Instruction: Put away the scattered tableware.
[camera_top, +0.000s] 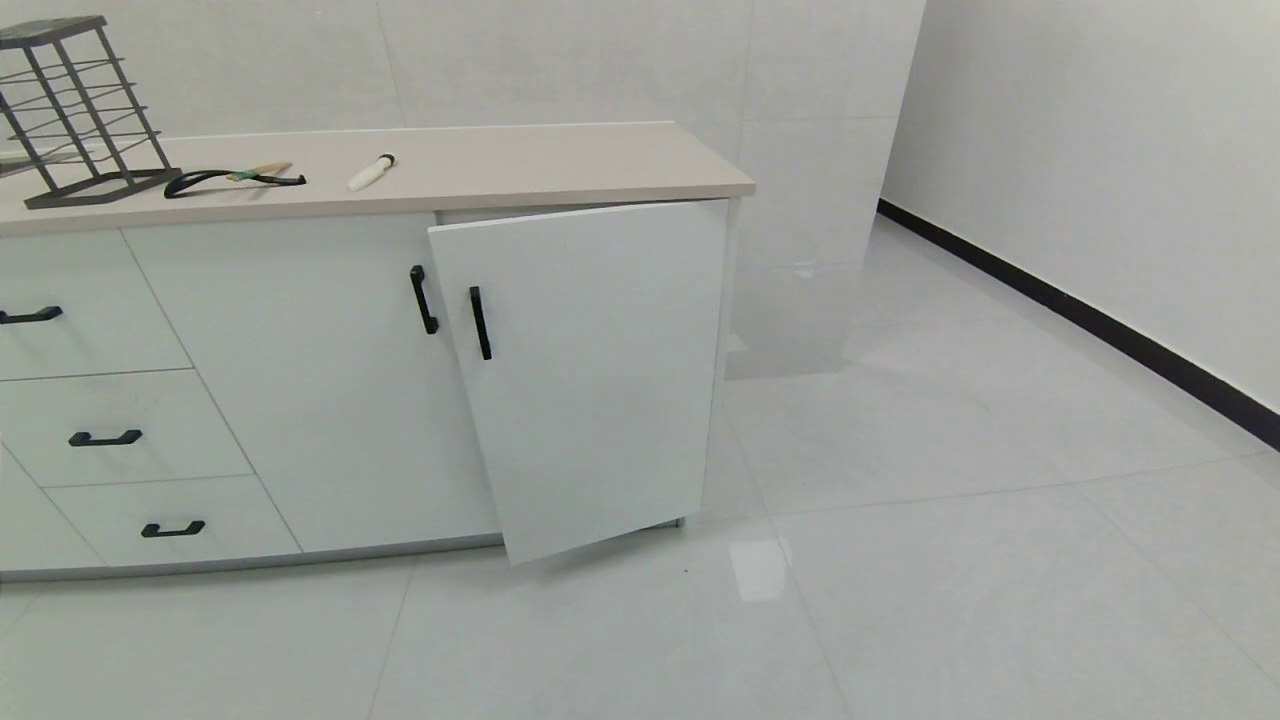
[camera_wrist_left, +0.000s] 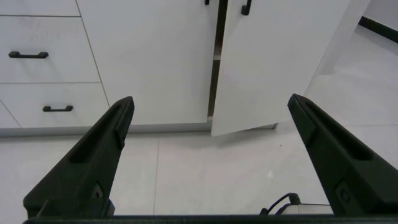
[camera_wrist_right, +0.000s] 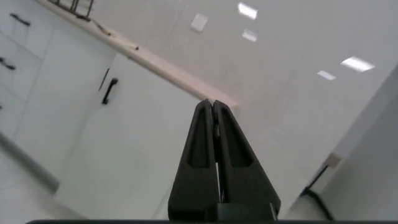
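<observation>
- Tableware: a white-handled utensil (camera_top: 371, 172) and a dark utensil (camera_top: 235, 179) lie loose on the countertop (camera_top: 560, 160), at about 10 o'clock in the head view. The white one is at 3 o'clock of the dark one, and the two are apart. Exact type of either is too small to tell.
- A wire rack (camera_top: 75, 110) stands at 9 o'clock of the dark utensil, just beside it.
- The cabinet door (camera_top: 590, 370) at 5 o'clock of the utensils hangs ajar, with its handle (camera_top: 480, 322) on the free edge. The drawers (camera_top: 105, 437) at 8 o'clock are closed.
- Left gripper (camera_wrist_left: 211, 102): fingers spread wide and holding nothing. It hangs low and faces the cabinet base.
- Right gripper (camera_wrist_right: 213, 106): fingers pressed together with nothing between them, pointing up toward the counter edge.
- Step in hand, by my judgement: swinging the ajar cabinet door shut; neither utensil is being picked up. Push the ajar door squarely until it is shut.
- Views: the head view gives the utensils on top. The left wrist view gives the dark gap beside the door.
</observation>
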